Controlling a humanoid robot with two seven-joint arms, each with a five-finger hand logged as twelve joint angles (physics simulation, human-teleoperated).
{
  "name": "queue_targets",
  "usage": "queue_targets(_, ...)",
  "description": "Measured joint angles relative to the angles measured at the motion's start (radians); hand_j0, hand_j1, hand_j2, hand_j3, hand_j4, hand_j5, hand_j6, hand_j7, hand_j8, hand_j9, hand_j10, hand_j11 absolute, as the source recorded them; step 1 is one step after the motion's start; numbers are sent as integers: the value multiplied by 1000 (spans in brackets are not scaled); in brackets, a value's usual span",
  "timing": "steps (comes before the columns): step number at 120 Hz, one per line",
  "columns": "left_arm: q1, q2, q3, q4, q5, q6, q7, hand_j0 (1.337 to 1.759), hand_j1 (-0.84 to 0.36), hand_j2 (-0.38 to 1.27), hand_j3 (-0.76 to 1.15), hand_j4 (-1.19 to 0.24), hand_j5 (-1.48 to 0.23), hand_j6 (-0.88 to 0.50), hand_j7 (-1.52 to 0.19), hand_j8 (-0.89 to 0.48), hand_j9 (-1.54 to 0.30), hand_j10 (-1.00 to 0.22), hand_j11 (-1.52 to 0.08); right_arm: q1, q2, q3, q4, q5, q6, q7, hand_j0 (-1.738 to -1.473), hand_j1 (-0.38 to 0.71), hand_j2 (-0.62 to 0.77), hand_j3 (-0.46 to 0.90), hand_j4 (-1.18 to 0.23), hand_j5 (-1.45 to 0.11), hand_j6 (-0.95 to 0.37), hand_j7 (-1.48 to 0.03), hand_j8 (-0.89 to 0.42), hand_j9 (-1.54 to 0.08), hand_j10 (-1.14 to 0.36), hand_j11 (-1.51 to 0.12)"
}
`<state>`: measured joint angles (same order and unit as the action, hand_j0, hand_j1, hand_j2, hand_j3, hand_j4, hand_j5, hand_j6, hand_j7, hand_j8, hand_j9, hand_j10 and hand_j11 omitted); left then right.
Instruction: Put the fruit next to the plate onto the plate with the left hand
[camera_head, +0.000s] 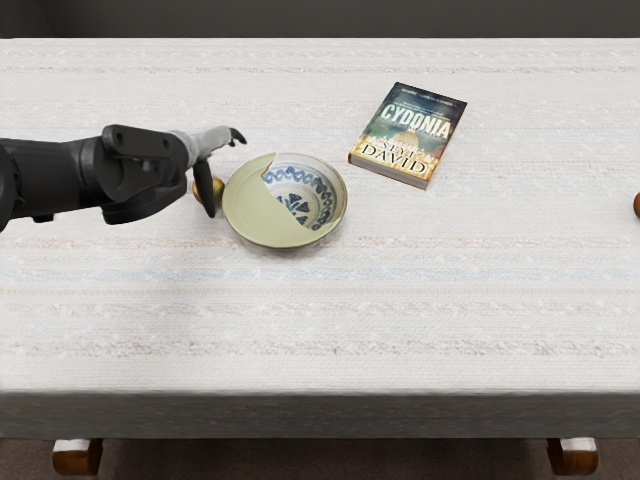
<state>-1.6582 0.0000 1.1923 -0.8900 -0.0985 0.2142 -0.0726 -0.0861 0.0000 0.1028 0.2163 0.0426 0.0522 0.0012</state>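
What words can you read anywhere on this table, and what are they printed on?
"CYDONIA": upper cover of the book.
"DAVID": lower cover of the same book.
Smaller lines on that cover: too blurred to read.
The plate has a blue pattern, no text.

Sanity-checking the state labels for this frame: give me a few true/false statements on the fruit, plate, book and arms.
1. The fruit lies on the plate. False: it is off the plate, just beside its left rim.
2. The left hand is at the fruit. True.
3. The book lies apart from the plate, to its right and farther back on the table. True.
4. The right arm reaches over the book. False: no right arm shows in the head view; only the left arm comes in from the left edge.
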Motion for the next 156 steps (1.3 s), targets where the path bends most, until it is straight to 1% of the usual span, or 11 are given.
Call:
queue_targets(15, 1, 0, 27, 0, 0, 1, 0, 1658, 129, 37, 0, -185, -239, -185, -239, -185, -239, -185, -239, 0, 0, 0, 0, 0, 0, 0, -1658, -331, -3, 0, -15, -20, -15, -20, -15, -20, -15, -20)
queue_targets(22, 18, 0, 34, 0, 0, 2, 0, 1658, 122, 39, 0, -191, -247, -191, -247, -191, -247, -191, -247, 0, 0, 0, 0, 0, 0, 0, -1658, -331, -3, 0, -15, -20, -15, -20, -15, -20, -15, -20)
queue_targets(37, 20, 0, 44, 0, -2, 2, 0, 1658, 66, 48, 0, -237, -308, -238, -308, -238, -307, -237, -307, 0, 0, 0, 0, 0, 0, 0, -1658, -331, -3, 0, -15, -20, -15, -20, -15, -20, -15, -20)
queue_targets(54, 27, 0, 47, 1, -8, 4, -1, 1658, 30, 54, 0, -267, -346, -268, -346, -268, -346, -267, -346, 0, 0, 0, 0, 0, 0, 0, -1658, -331, -3, 0, -15, -20, -15, -20, -15, -20, -15, -20)
queue_targets(58, 44, 0, 48, 1, -9, 12, -1, 1658, 24, 55, 0, -272, -352, -272, -352, -272, -352, -271, -352, 0, 0, 0, 0, 0, 0, 0, -1658, -331, -3, 0, -15, -20, -15, -20, -15, -20, -15, -20)
queue_targets(63, 56, 0, 48, 1, -13, 36, -1, 1658, 19, 56, 0, -276, -358, -277, -358, -276, -358, -276, -358, 0, 0, 0, 0, 0, 0, 0, -1658, -331, -3, 0, -15, -20, -15, -20, -15, -20, -15, -20)
queue_targets(83, 60, 0, 48, 8, -44, 80, -1, 1658, 3, 59, 0, -289, -375, -290, -375, -289, -375, -289, -375, 0, 0, 0, 0, 0, 0, 0, -1658, -331, -3, 0, -15, -20, -15, -20, -15, -20, -15, -20)
queue_targets(106, 100, 0, 44, 48, -53, 88, 0, 1658, -5, 60, 0, -296, -384, -297, -384, -297, -384, -296, -384, 0, 0, 0, 0, 0, 0, 0, -1658, -331, -3, 0, -15, -20, -15, -20, -15, -20, -15, -20)
queue_targets(123, 103, 0, 42, 63, -54, 89, 0, 1658, -8, 61, 0, -299, -388, -299, -388, -299, -388, -299, -387, 0, 0, 0, 0, 0, 0, 0, -1658, -331, -3, 0, -15, -20, -15, -20, -15, -20, -15, -20)
queue_targets(156, 111, 0, 37, 68, -56, 88, -1, 1658, -39, 66, 0, -325, -421, -325, -421, -325, -421, -324, -421, 0, 0, 0, 0, 0, 0, 0, -1658, -331, -3, 0, -15, -20, -15, -20, -15, -20, -15, -20)
